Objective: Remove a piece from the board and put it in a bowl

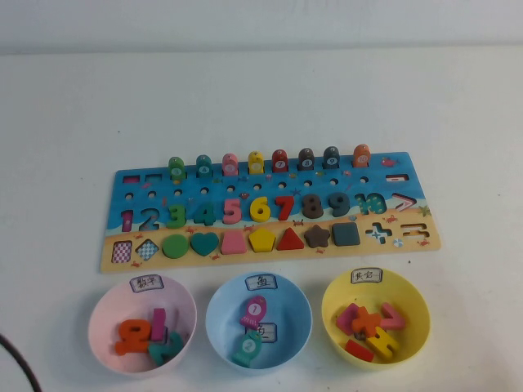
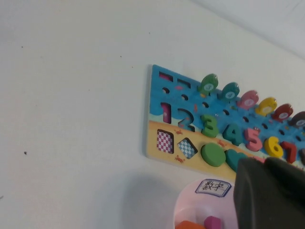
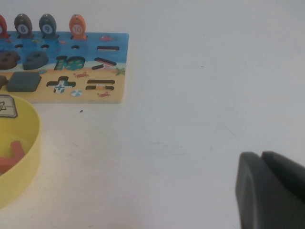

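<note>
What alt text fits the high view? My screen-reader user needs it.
A blue wooden puzzle board holds numerals, shapes and eight standing fish, the green fish leftmost. Pink, light blue and yellow bowls in front hold removed pieces; no gripper shows.

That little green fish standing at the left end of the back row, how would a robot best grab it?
Probably from straight above, pinching the rounded top of the green fish. It stands upright in the board with a teal fish close beside it, so its flat front and back faces are freest. The left tool is moving and the right tool waits off the board.
</note>
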Controlling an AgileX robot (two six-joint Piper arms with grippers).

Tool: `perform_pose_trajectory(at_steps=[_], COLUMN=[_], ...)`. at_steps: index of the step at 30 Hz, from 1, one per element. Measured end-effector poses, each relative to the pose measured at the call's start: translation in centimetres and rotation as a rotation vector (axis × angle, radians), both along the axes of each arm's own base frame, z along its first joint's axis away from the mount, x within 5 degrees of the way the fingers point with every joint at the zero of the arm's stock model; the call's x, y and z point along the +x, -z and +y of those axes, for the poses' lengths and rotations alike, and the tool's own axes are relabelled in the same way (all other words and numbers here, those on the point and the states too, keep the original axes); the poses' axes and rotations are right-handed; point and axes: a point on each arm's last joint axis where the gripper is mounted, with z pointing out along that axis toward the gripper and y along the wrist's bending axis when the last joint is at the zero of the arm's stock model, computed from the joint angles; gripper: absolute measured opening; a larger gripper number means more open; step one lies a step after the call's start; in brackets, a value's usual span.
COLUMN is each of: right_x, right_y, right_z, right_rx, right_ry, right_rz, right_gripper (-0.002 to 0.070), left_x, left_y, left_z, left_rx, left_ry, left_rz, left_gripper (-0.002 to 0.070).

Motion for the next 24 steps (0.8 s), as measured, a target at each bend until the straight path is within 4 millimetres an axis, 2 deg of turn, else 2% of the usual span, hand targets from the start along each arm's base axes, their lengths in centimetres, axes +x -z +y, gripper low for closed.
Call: perform_pose_trajectory(at_steps=[7,11,18,22,24], right_x=[0.0,0.0,0.0,0.0,0.0], right_y=[0.0,0.0,0.0,0.0,0.0], right_z=[0.0,0.0,0.0,0.0,0.0], right_rx=[0.0,0.0,0.0,0.0,0.0], right_ry=[0.0,0.0,0.0,0.0,0.0], right_rz=[0.0,0.0,0.0,0.0,0.0], right_gripper=[-0.0017,-0.0017,-0.0017,-0.0017,-0.0017], left_x=[3.7,7.0,13.9,17.9,19.2], left_y=[-3.2,-4.6,-5.4,-5.0,-4.4], left_z=[-0.8,-1.4,-3.1,-5.1,-6.4], left_rx=[0.12,0.211,0.264,0.287,0.306], left_ry=[0.088,0.164,0.31,0.393,0.443], left_rz=[0.176,0.319,0.466,0.523,0.551], left_gripper=[-0.0003,-0.0003,-0.0003,-0.0003,-0.0003])
